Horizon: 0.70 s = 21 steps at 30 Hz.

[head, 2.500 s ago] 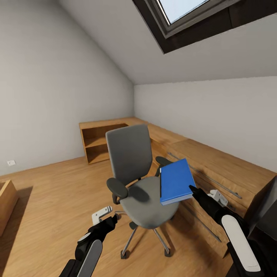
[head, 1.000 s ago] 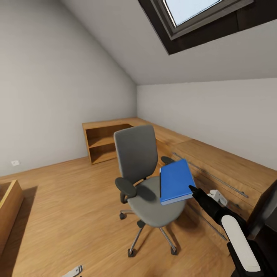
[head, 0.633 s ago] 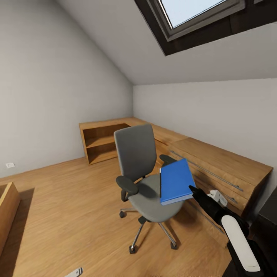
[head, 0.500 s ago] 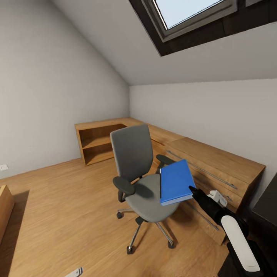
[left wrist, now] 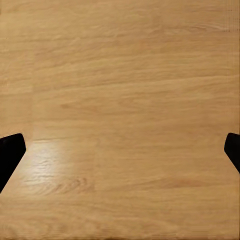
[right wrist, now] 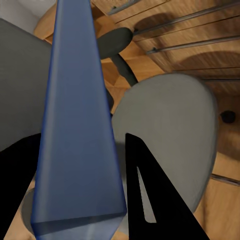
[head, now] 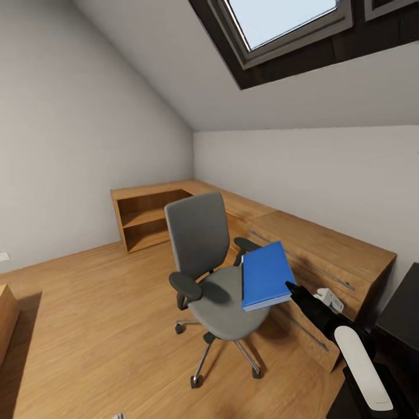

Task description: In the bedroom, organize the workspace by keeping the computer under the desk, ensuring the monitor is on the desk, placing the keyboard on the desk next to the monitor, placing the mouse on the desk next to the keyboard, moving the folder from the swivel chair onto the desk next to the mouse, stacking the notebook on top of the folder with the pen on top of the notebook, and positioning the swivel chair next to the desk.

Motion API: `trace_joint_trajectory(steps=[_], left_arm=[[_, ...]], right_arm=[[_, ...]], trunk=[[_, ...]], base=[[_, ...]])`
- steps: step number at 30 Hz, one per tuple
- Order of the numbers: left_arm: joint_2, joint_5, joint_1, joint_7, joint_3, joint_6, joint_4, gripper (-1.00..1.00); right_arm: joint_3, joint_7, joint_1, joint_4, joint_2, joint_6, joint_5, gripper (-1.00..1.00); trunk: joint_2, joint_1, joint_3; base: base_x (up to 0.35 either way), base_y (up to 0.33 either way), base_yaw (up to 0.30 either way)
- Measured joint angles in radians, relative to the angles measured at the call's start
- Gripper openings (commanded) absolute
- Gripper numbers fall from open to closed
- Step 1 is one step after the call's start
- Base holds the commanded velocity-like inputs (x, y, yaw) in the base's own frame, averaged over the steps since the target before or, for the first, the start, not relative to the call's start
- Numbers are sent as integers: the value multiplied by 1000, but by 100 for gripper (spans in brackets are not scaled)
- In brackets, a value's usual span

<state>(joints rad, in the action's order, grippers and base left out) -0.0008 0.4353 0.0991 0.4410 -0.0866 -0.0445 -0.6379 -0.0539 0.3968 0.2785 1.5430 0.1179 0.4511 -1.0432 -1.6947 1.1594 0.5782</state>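
step: folder→desk, carry phase | R gripper pinching blue folder, held above swivel chair seat | L gripper spread, over floor | next: likely turn twd black desk, lay folder flat

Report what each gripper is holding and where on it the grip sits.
The right gripper holds the blue folder by its near lower edge, above the swivel chair seat. The left gripper is open over bare wooden floor, holding nothing.

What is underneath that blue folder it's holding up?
The swivel chair's grey seat lies below the folder, held by the right end effector. The seat part behind the folder is hidden.
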Motion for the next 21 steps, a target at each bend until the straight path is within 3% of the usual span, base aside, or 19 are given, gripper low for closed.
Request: trace_joint_trajectory(steps=[12,21], left_arm=[[-3,6,0,4,3,0,46,100],[-3,7,0,5,3,-20,56,100]], right_arm=[[1,-3,0,0,-1,0,2,-100],[-1,-3,0,2,0,0,2,-100]], trunk=[[84,-46,-38],[147,-80,-66]], base=[[0,0,-6],[-119,0,-203]])
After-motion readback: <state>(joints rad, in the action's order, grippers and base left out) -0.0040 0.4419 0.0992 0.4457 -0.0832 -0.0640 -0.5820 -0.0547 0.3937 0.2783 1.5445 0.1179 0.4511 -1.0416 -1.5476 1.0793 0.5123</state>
